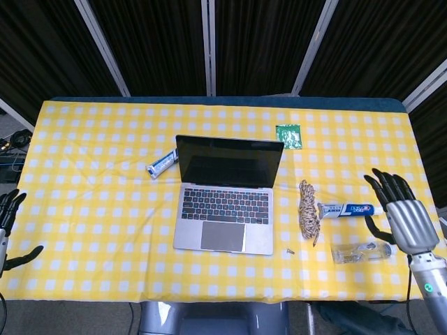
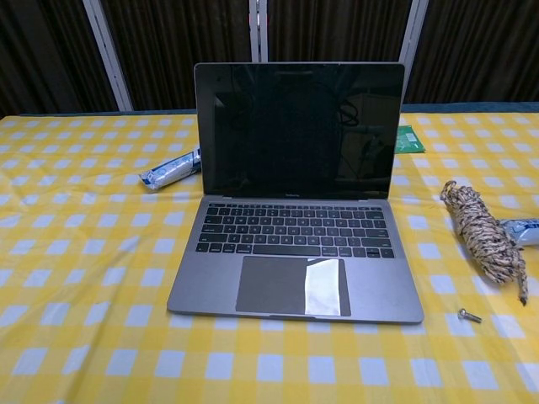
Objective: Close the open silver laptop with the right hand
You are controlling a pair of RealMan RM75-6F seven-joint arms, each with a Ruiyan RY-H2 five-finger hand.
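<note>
The silver laptop (image 1: 225,197) (image 2: 295,210) stands open in the middle of the yellow checked table, its dark screen upright and facing me. My right hand (image 1: 398,211) hovers open at the table's right side, fingers spread, far to the right of the laptop and just past the end of a toothpaste tube. My left hand (image 1: 8,229) hangs open at the left edge, off the table. The chest view shows neither hand.
A bundle of twine (image 1: 308,210) (image 2: 482,228), a toothpaste tube (image 1: 349,209), a clear plastic item (image 1: 357,252) and a small screw (image 1: 290,250) lie between the laptop and my right hand. A second tube (image 1: 161,165) lies left of the screen, a green packet (image 1: 288,135) behind it.
</note>
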